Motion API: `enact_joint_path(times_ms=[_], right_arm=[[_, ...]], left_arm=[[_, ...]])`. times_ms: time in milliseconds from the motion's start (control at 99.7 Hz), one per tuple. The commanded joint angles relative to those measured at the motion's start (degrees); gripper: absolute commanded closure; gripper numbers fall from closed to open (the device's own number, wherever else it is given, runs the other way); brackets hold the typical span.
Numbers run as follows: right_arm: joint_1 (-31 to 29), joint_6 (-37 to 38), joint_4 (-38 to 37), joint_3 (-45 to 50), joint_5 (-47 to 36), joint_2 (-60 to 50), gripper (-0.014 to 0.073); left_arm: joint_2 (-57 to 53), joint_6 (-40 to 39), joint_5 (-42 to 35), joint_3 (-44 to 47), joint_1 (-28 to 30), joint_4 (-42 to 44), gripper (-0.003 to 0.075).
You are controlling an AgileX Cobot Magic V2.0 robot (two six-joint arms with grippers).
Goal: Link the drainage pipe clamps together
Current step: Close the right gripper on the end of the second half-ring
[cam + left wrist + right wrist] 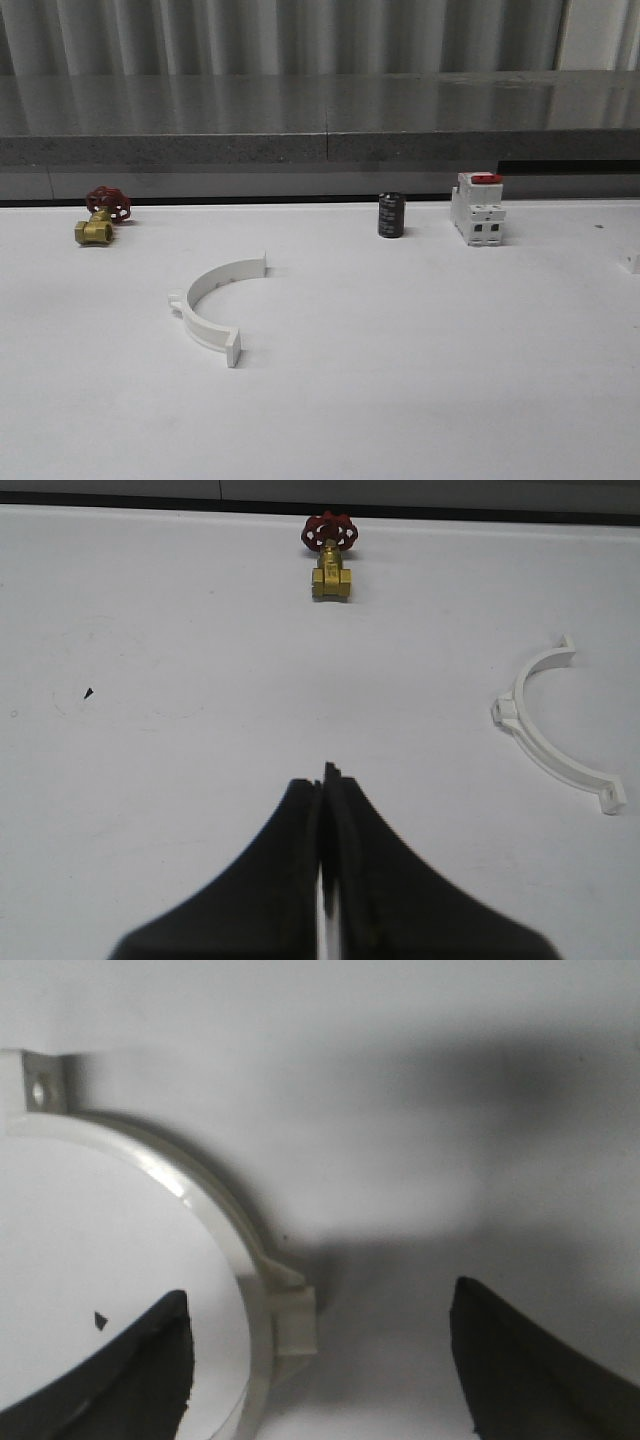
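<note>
Left gripper — two matte black fingers, broad at the base, curving to narrow tips; inner edges flat, a thin pale seam between them.

Right gripper — the same matte black fingers, blade-like with curved outer edges, inner faces slightly rough. No markings, screws or cables visible.

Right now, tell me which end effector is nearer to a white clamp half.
Right. The right end effector hangs open around a clamp half; the left end effector is shut, well apart from the other half.

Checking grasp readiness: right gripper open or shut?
Open. Right gripper fingers stand wide apart, straddling the clamp half on the table.
</note>
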Motion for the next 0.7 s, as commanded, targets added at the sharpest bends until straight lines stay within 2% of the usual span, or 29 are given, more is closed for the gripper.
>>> enact_joint_path(times_ms=[0, 442, 542, 692], right_arm=[[-0.26, -0.85, 0.32, -1.65, -1.88, -1.48, 0.0051], [-0.26, -1.44, 0.32, -1.65, -2.52, 1.58, 0.0062], [-0.26, -1.44, 0.54, -1.65, -1.91, 2.15, 0.0139], [-0.26, -1.40, 0.68, -1.65, -0.95, 1.94, 0.0365]], left_arm=[[0.05, -0.19, -3.81, -1.50, 0.33, 0.36, 0.0741], [0.05, -0.19, -3.81, -1.50, 0.33, 0.36, 0.0741], [0.05, -0.19, -3.81, -1.50, 0.33, 0.36, 0.0741], [0.05, -0.19, -3.81, -1.50, 0.33, 0.36, 0.0741]])
